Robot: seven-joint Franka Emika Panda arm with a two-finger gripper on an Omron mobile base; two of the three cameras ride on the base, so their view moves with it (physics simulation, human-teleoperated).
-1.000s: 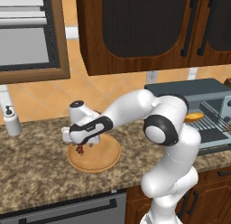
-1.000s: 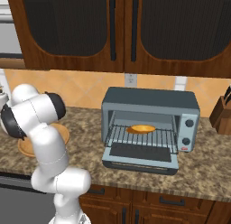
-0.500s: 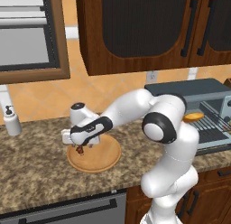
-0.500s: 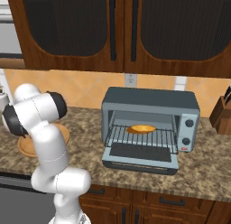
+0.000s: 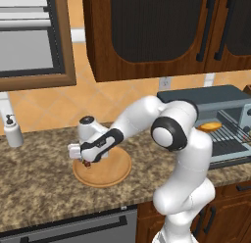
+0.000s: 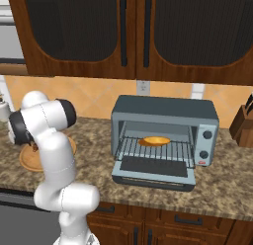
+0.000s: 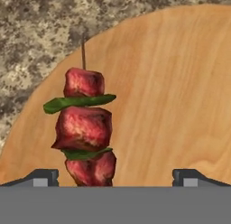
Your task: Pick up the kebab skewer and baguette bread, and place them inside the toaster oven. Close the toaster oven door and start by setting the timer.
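**Gripper low over the skewer on the wooden plate**

We see the gripper (image 7: 115, 178) hanging just above the round wooden plate (image 5: 110, 171), which sits on the granite counter (image 5: 39, 193) toward the counter's left part, well apart from the toaster oven (image 6: 165, 135). In the hand view our two fingertips (image 7: 43, 177) stand spread wide, one near each side of the picture, with nothing pinched between them.

The kebab skewer (image 7: 84, 128) lies on the plate near its rim, where the wood meets the speckled stone. It shows red-brown meat chunks with thin green slices between them, and its thin stick pokes out past the top chunk toward the plate's edge. The skewer's lower chunk sits between our fingertips but closer to the left one in that view; we cannot tell whether either pad touches it. From the left base view the skewer (image 5: 87, 163) is a small dark red spot just under the hand, at the plate's left edge.

The baguette bread (image 6: 154, 141) already rests on the wire rack (image 6: 163, 149) inside the oven, about the middle of the rack. The toaster oven door (image 6: 154, 171) is folded down flat in front of the opening, over the counter's front part. The knobs (image 6: 206, 135) sit on the panel at the oven's right side.

A white soap bottle (image 5: 12, 132) stands by the wall at the counter's far left. A knife block (image 6: 243, 126) stands at the counter's right end.
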